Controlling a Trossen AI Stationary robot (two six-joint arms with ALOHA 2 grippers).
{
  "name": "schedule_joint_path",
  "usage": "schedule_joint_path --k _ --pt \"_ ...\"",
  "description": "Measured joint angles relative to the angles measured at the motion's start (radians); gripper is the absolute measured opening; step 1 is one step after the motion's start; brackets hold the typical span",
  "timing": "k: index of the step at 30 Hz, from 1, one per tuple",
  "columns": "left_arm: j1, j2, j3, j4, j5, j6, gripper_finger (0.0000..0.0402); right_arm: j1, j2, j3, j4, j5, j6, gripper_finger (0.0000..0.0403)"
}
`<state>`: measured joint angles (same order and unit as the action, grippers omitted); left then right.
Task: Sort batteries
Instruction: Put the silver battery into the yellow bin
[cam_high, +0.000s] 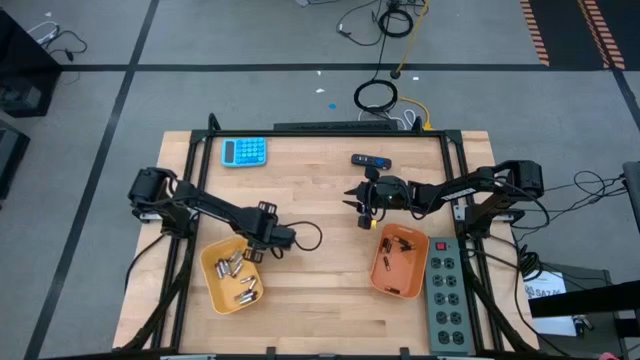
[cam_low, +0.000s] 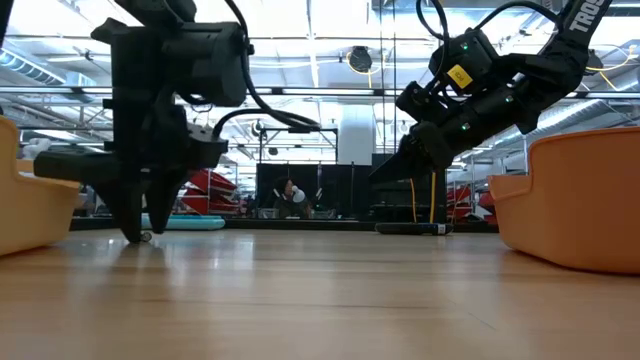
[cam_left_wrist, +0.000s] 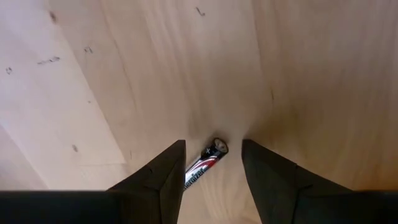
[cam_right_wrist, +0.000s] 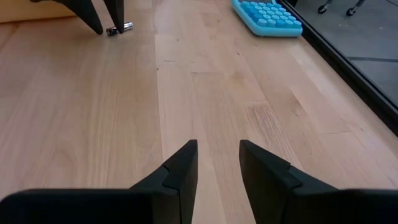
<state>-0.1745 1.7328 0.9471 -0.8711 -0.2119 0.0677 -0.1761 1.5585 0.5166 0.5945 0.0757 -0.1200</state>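
From above, I see two orange trays near the table's front edge: left tray (cam_high: 232, 275) holds several silvery batteries (cam_high: 240, 280), right tray (cam_high: 398, 262) holds a few small dark ones (cam_high: 402, 246). Left gripper (cam_high: 252, 254) sits low at the left tray's back right corner, arm stretched in from the table's left side. Right gripper (cam_high: 362, 205) hangs mid-table just behind the right tray, arm reaching in from the right. Blue calculator (cam_high: 244, 151) back left, black gadget with a blue end (cam_high: 371, 160) back centre, grey power strip (cam_high: 445, 290) along the right edge; bare wood between the trays. Low view: left gripper (cam_low: 140, 232) points straight down, tips at the tabletop (cam_low: 320, 290), a small battery (cam_low: 146, 237) at its tips; right gripper (cam_low: 395, 165) tilted, clear of the table. Left wrist view: fingers (cam_left_wrist: 165, 171) spread, a black and red battery (cam_left_wrist: 205, 163) lying on the wood between them, close to one finger; I can't tell if it touches. Right wrist view: own fingers (cam_right_wrist: 180, 171) part spread, pinching nothing, open planks ahead, the calculator (cam_right_wrist: 267, 15) and the left gripper (cam_right_wrist: 102, 22) with the battery (cam_right_wrist: 119, 28) far off.
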Motion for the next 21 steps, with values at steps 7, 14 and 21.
schedule_joint_path --k 7,14,21 --pt "0.002 0.019 0.003 -0.01 -0.003 0.054 0.0169 0.0 0.0 0.0 0.0 -0.004 0.0 0.0109" --pt "0.014 0.02 0.001 -0.023 -0.013 0.127 0.0145 0.0 0.0 0.0 0.0 -0.004 0.0 0.0109" --pt "0.039 0.021 0.0 -0.033 -0.014 0.185 0.012 0.0 0.0 0.0 -0.001 -0.003 0.0 0.0109"
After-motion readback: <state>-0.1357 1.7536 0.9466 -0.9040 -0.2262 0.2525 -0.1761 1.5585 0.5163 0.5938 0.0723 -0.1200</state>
